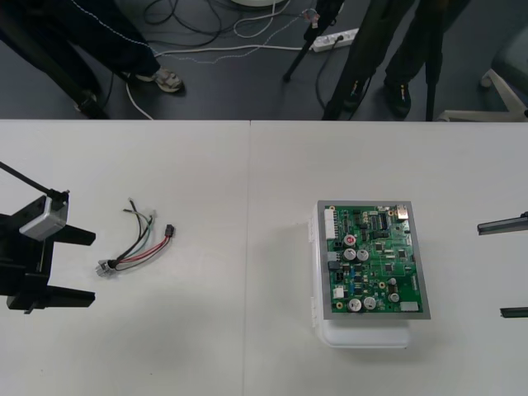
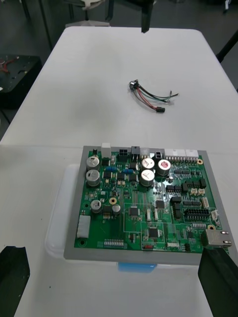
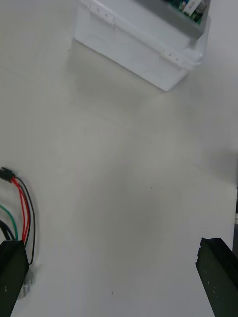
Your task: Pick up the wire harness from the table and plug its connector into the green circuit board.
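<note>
The wire harness (image 1: 136,243) lies loose on the surface (image 1: 247,181), on its left part, well apart from the green circuit board (image 1: 373,260). It has a few thin wires, red, black & green, bent in a soft curve. The small black plug (image 1: 169,231) is at the end nearer to the board, not in it, resting on the surface. The round metal socket (image 1: 105,267) is at the other end. Some loose wire ends spread toward the far side. The board sits flat on a white base (image 1: 363,334), right of centre, w/ a grey frame around it. It carries silver capacitors, black chips & white connectors.
</note>
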